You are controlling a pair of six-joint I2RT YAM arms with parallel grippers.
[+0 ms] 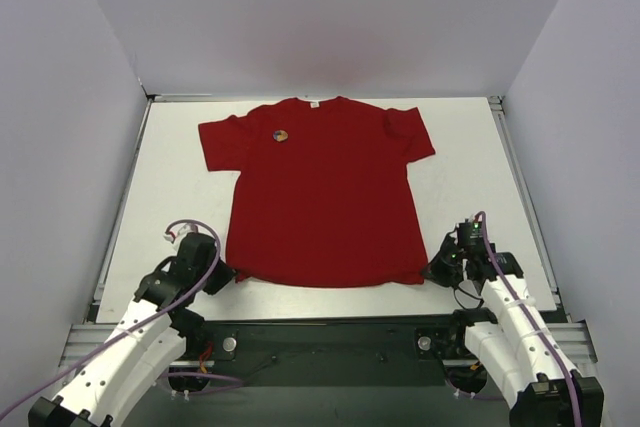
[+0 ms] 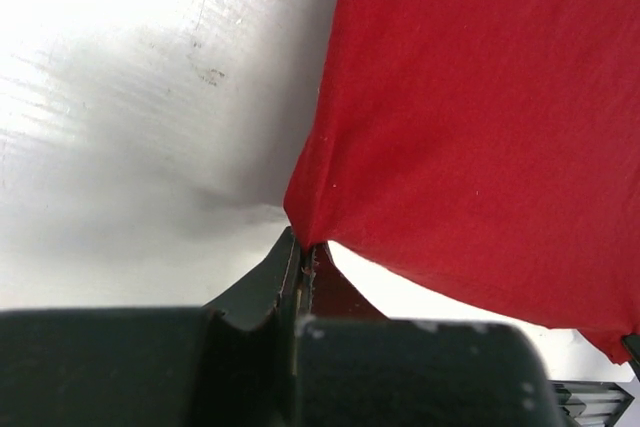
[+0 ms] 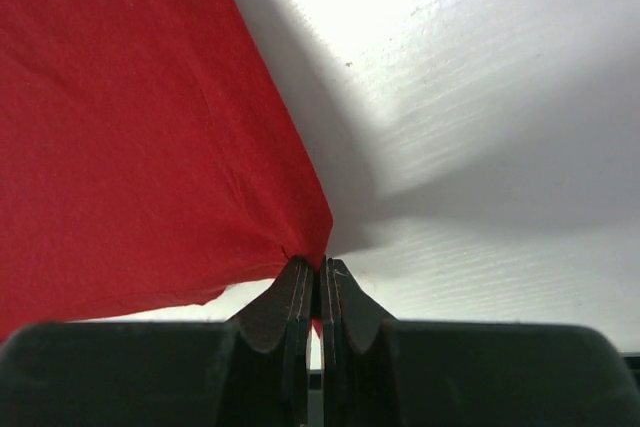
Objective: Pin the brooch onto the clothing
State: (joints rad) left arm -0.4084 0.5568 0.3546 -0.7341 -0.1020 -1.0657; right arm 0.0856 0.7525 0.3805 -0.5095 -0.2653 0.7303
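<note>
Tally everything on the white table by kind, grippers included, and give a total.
Red short-sleeved cloth T-shirt: 1
Tiny round orange-and-blue brooch, on the T-shirt's chest: 1
Black two-finger grippers: 2 (left gripper, right gripper, each shut on a bottom corner of the T-shirt)
Total: 4

White arms (image 1: 120, 352), black hands (image 1: 230, 275), purple cables (image 1: 187, 224)

Matt cloth clothing (image 1: 320, 212), smooth table (image 1: 180, 197)

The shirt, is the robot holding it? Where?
Yes. The left gripper pinches the bottom left corner of the shirt, the right gripper its bottom right corner.
</note>
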